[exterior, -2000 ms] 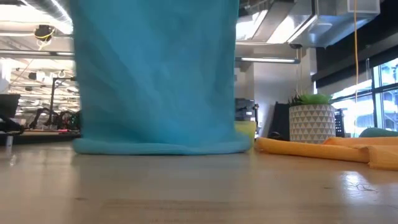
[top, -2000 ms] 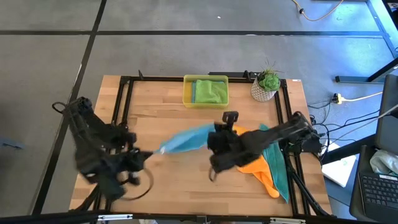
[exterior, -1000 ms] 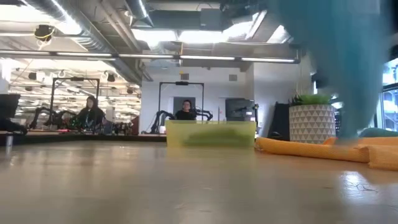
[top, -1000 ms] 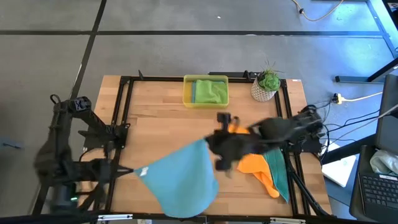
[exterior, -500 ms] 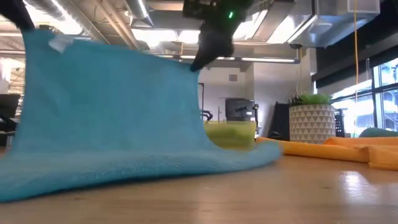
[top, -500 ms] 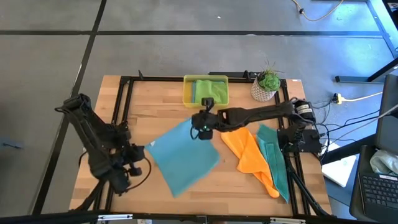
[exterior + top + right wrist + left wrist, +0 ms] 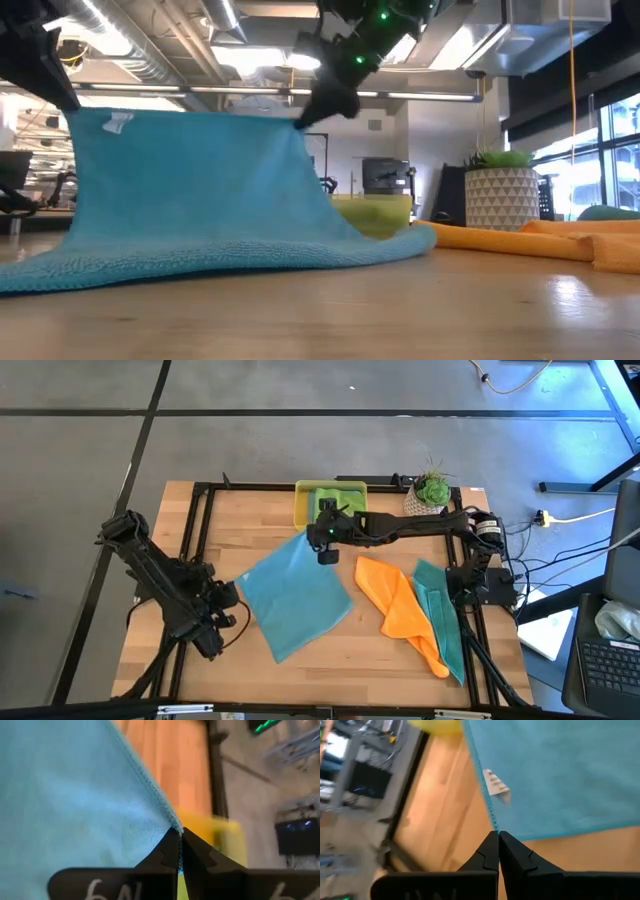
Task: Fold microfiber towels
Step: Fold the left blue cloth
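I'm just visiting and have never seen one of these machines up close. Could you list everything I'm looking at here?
Light blue towel: one, table middle, held up by two corners, its near edge trailing on the wood.
Orange towel: one, lying crumpled to the right of the blue one.
Teal towel: one, beside the orange one, near the table's right edge.
Green towel: one, folded inside the tray.
Tray: one, yellow, at the table's back edge.
Potted plant: one, green in a white pot, back right.
Table: one, light wood, black frame.
Left gripper: shut on the blue towel's left corner.
Right gripper: shut on its back corner, near the tray.
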